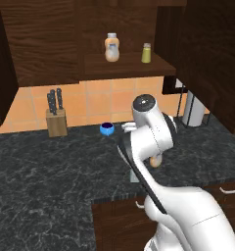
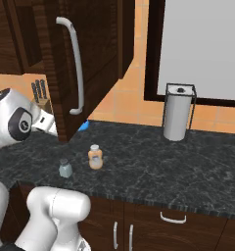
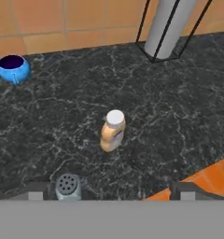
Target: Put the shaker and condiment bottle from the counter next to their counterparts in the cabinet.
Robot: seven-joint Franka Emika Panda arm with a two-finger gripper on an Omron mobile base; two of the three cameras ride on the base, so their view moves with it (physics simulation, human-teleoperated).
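Nearest you stood the squat grey-blue translucent shaker point(image 3: 68, 186); your gripper point(image 3: 111, 191) was spread, so centring it mattered

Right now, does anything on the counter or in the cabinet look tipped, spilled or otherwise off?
Nothing stands out. The condiment bottle and shaker stand upright and apart on the counter; their counterparts stand upright on the cabinet shelf. Nothing is spilled.
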